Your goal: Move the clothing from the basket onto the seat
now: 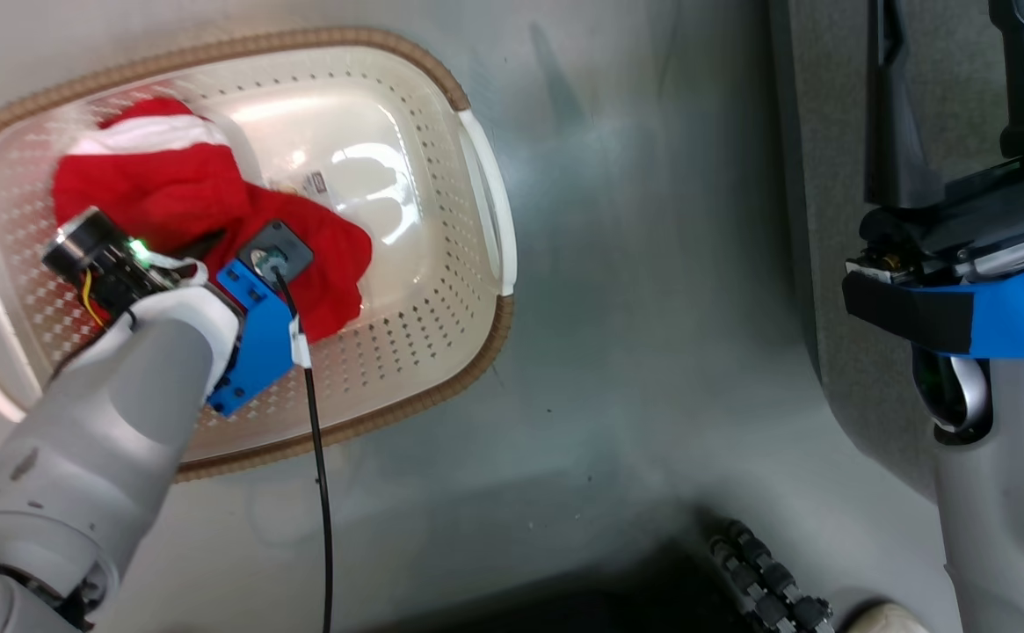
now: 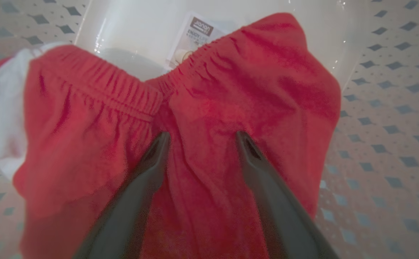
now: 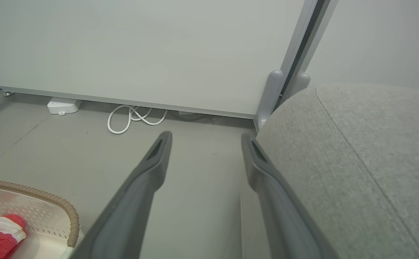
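Downward along the left wrist, finds the left gripper (image 2: 202, 135) spread wide over the red clothing (image 2: 87, 151), nothing pinched between the two dark fingers (image 2: 141, 187); cannot tell whether the tips touch the fabric. Shows a gathered waistband (image 2: 98, 86) and a white patch (image 2: 0, 108) at the left, all lying inside the basket (image 2: 392, 108), with the label sticker (image 2: 195, 36) on the bottom just beyond the cloth.

Next, along the right wrist, finds the right gripper (image 3: 205, 136) equally wide and empty, above bare floor (image 3: 69, 151) just left of the seat (image 3: 356, 162). Catches a brown-rimmed basket corner at near left with a bit of red inside, and farther off a pale partition panel (image 3: 141, 46), a looped white cable (image 3: 133, 120) and a small white box (image 3: 63, 105) at its foot.

Lastly, from the head, looks down on the basket at left on the floor, clothing heaped in its left half under the left arm (image 1: 125, 396), and the seat's rounded corner at right, well apart from the basket, right gripper up by that corner.
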You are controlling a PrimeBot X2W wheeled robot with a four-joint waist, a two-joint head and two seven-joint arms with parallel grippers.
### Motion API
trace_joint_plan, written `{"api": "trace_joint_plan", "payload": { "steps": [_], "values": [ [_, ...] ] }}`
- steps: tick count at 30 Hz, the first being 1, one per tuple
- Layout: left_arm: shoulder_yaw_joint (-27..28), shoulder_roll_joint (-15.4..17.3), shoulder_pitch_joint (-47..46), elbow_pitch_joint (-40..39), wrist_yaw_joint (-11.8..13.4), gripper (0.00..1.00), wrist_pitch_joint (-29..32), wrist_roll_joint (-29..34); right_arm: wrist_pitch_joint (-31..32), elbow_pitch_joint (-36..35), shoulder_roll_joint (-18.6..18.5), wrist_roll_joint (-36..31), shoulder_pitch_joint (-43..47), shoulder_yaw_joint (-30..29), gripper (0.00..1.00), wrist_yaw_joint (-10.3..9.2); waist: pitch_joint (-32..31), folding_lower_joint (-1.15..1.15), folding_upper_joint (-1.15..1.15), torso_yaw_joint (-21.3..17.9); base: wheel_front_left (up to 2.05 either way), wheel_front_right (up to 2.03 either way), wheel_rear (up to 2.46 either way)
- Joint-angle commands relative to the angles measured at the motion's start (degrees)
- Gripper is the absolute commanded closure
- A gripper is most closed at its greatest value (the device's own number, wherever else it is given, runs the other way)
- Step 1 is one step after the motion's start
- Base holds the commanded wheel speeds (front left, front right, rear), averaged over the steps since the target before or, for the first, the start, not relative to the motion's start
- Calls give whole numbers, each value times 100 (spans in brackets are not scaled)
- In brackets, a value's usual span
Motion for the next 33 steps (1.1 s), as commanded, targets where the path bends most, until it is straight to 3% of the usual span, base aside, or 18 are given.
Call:
{"api": "trace_joint_plan", "payload": {
  "steps": [1, 15, 16, 17, 18, 24, 33],
  "values": [
    [-99, 84, -212, 19, -5, 0, 67, -27, -20, -61, 14, 22, -110, -20, 0, 1, 236, -1, 0, -85, 0, 0, 0],
    [-263, 74, -534, 188, 83, 2, 617, -191, -20, -194, -55, -34, -134, -111, 0, 1, 630, -1, 0, -105, 0, 0, 0],
    [-296, 66, -542, 195, 100, 58, 624, -165, -20, -195, -56, -38, -134, -118, 0, 1, 635, -1, 0, -100, 0, 0, 0],
    [-309, 61, -541, 202, 106, 94, 640, -164, -20, -194, -50, -51, -128, -127, 0, 1, 633, -1, 0, -92, 0, 0, 0],
    [-315, 57, -537, 208, 106, 100, 649, -176, -20, -188, -48, -57, -127, -137, 0, 1, 627, -1, 0, -82, 0, 0, 0],
    [-306, 39, -561, 214, 89, 100, 555, -261, -20, -132, -45, -68, -154, -138, 0, 1, 548, -1, 0, -42, 0, 0, 0],
    [-216, -394, -455, 128, 45, 100, -74, -468, -19, -28, -116, -84, 15, -275, 0, 1, 64, -1, 0, 223, 0, 0, 0]
  ]
}}
